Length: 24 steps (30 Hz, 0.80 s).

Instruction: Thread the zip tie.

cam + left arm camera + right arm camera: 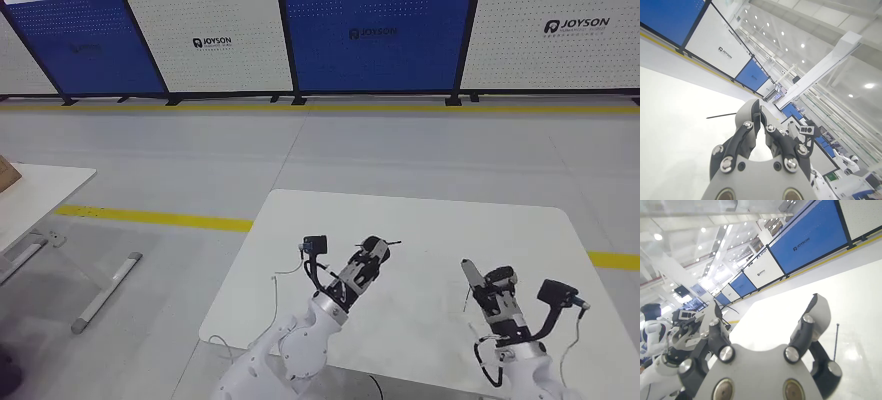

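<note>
- Top view: the left gripper (378, 249) is hanging over the middle of the white rectangular surface (420, 215). It is pinching a thin black plastic zip tie (394, 243). A short free length is sticking out sideways, toward the side where the right arm is working. The right gripper (483, 272) is sitting nearer the robot, well apart from the left one.
- Left wrist view: the left gripper (759, 112) is clamping its ribbed pads together on the zip tie (721, 115), with no gap showing at the tips. The strap is running out straight across the pale surface (677, 117). Its long axis is lying crosswise to the fingers, nearly level, and its free tip is pointing away from the pads.
- Right wrist view: the right gripper (766, 302) is standing wide open and holding nothing. Past one of its fingers, the zip tie (731, 309) is showing as a dark sliver slanting toward this gripper. A second black strip (836, 342) with a small head at its far end is lying just beside the other finger. I cannot tell whether it is touching the surface.
- Doing the step well, as I am judging it: the left clamp should stay firm so the tail is not swivelling. The tip and the head's slot should meet along one line. The right gripper should close only once the piece is sitting squarely between its fingers.
</note>
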Each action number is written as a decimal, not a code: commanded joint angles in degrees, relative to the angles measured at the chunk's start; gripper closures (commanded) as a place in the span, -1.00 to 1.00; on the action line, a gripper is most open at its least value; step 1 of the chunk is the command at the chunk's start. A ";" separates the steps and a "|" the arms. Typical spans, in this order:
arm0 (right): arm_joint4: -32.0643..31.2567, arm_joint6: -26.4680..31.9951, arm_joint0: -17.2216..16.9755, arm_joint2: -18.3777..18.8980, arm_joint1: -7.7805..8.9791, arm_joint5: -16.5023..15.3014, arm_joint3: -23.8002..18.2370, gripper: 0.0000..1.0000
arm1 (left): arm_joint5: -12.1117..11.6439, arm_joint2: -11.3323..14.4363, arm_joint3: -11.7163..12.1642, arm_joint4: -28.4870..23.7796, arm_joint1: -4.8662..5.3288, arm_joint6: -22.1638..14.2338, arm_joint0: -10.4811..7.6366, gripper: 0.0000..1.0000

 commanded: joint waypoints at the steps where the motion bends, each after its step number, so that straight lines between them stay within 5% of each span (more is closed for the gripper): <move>1: 1.05 0.55 -0.11 0.53 0.04 0.07 0.10 -1.00 | -1.30 0.02 0.25 -2.32 0.03 -2.21 0.12 1.00; 13: 1.05 0.55 -0.11 0.53 0.04 0.07 0.10 -1.00 | -0.86 0.05 0.55 -2.44 -0.02 -2.12 -0.04 1.00; 17: 3.41 1.73 0.36 1.01 0.04 0.10 0.50 -1.00 | 1.72 0.28 1.92 -1.76 -0.49 2.48 -0.77 1.00; 24: 15.95 0.80 0.72 7.43 0.04 1.65 2.22 -1.00 | 5.36 -0.28 5.70 0.96 -1.25 12.67 -1.30 1.00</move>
